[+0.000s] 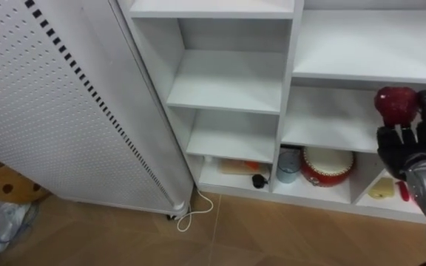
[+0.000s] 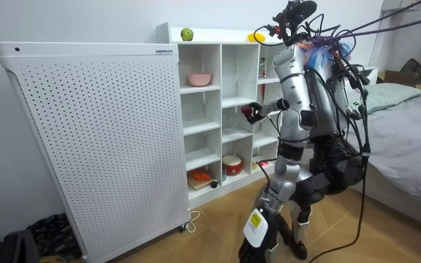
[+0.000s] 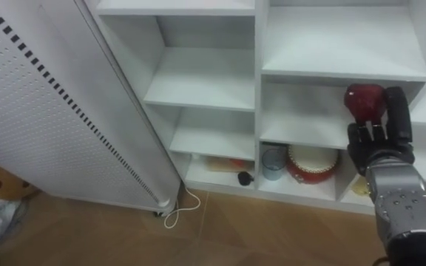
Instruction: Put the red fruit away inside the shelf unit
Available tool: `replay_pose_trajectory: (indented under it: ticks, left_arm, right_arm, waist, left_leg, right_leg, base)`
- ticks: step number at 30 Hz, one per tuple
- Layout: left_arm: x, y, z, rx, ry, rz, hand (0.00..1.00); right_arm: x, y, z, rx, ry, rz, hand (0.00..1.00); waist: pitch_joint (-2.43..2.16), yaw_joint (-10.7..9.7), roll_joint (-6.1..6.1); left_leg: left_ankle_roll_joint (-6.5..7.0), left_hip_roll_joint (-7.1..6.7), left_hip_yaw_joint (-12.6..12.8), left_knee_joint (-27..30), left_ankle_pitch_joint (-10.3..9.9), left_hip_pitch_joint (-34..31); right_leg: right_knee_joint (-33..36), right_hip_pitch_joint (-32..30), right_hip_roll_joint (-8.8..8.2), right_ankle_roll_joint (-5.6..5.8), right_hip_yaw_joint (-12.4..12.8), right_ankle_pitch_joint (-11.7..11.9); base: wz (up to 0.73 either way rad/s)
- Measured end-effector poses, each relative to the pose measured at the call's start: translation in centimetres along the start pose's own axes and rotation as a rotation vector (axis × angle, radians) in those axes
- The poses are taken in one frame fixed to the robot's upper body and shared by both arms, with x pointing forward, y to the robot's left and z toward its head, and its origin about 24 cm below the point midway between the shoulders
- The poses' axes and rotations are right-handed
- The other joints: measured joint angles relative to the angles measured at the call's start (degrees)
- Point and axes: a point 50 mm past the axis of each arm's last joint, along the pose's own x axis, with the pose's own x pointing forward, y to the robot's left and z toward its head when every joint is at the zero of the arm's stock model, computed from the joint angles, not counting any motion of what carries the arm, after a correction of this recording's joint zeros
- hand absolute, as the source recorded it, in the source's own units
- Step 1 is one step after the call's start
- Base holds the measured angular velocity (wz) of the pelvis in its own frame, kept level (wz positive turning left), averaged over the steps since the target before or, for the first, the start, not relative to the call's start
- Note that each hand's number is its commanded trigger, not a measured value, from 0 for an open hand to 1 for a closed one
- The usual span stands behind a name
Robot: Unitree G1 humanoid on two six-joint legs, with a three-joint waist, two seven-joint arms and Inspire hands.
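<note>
A red apple (image 1: 396,105) is grasped in the right robot hand (image 1: 411,148) at the right edge of the frame, and is held up before a middle shelf of the white closet (image 1: 228,81). In the room view, a green apple (image 2: 187,34) and a yellow fruit (image 2: 254,36) are seen on the closet's top, at upper centre

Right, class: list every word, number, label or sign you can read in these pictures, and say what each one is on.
No text can be read in any view.
Small label at the top edge of the white perforated panel: too small to read.
Red apple held in the right hand: no print shows.
White shelf unit: no print shows.
</note>
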Motion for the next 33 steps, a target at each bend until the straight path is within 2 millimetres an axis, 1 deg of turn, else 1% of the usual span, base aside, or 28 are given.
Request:
replay_pose_trajectory:
  ticks: [1, 5, 14, 21, 23, 25, 29, 33]
  left_arm:
    - [0.0, -0.1, -0.1, 0.001, 0.002, -0.002, 0.0]
    - [-0.2, -0.2, -0.5, 0.003, 0.01, -0.006, 0.0]
    - [-0.2, -0.2, -0.4, -0.002, -0.001, -0.007, 0.0]
    - [-0.3, -0.3, -0.6, -0.004, -0.007, -0.009, 0.0]
    - [-0.4, -0.4, -0.9, 0.0, -0.006, -0.012, 0.0]
    - [-0.6, -0.6, -1.2, 0.003, -0.002, -0.016, 0.0]
    - [-0.9, -0.9, -2.2, 0.007, 0.021, -0.027, 0.0]
    - [-1.1, -1.1, -2.5, 0.008, 0.03, -0.031, 0.0]
  right_arm:
    - [0.0, 0.0, 0.1, 0.0, -0.003, -0.006, 0.0]
    - [0.0, 0.1, 0.6, 0.001, -0.022, -0.027, 0.0]
    - [-0.2, 0.5, 1.6, 0.039, -0.067, -0.074, 0.0]
    - [-0.4, 1.0, 1.6, 0.061, -0.064, -0.086, 0.0]
    - [-0.4, 1.0, 1.7, 0.073, -0.063, -0.086, 0.0]
    - [-0.4, 1.0, 1.8, 0.083, -0.067, -0.088, 0.0]
    - [-0.4, 1.0, 2.3, 0.11, -0.082, -0.089, 0.0]
    - [-0.4, 1.0, 2.3, 0.112, -0.086, -0.089, 0.0]
  waist:
    - [0.0, 0.0, 0.0]
    - [-0.01, 0.0, 0.02]
    - [-0.15, 0.0, 0.25]
    - [-0.2, 0.0, 0.42]
    - [-0.31, 0.0, 0.6]
    - [-0.4, -0.1, 0.74]
    - [-0.77, -0.2, 1.32]
    - [-0.82, -0.2, 1.4]
  left_leg:
    - [0.0, -0.02, 0.0, 0.0, 0.0, 0.0]
    - [0.01, 0.03, 0.0, 0.0, -0.1, -0.4]
    - [0.13, 0.07, 0.0, 0.0, -0.1, -0.6]
    - [0.19, 0.0, 0.0, 0.0, -0.3, -0.6]
    - [0.24, -0.23, 0.0, 0.0, -0.4, -0.6]
    - [0.27, -0.79, -0.1, -0.1, -0.4, -0.5]
    - [0.56, -1.39, -0.2, 0.1, -0.5, -0.4]
    - [0.65, -1.9, -0.4, 0.2, -0.6, -0.4]
  right_leg:
    - [0.1, 0.0, -0.02, 0.15, 0.0, -0.2]
    - [0.4, -0.4, -0.09, -0.05, -0.1, -0.4]
    - [0.5, -0.7, -0.2, -0.47, -0.3, -0.7]
    - [0.5, -0.6, -0.3, -0.09, -0.4, -1.1]
    - [0.7, -0.6, -0.54, 0.0, -0.4, -1.2]
    - [1.0, -0.7, -0.91, 0.27, -0.3, -1.5]
    - [1.8, -0.6, -1.93, 0.52, -0.8, -2.1]
    - [2.3, -0.5, -2.57, 0.73, -1.0, -2.5]
  base:
    - [0.06]
    - [0.02]
    - [0.0]
    - [0.0]
    - [0.05]
    - [0.09]
    - [0.1]
    - [0.08]
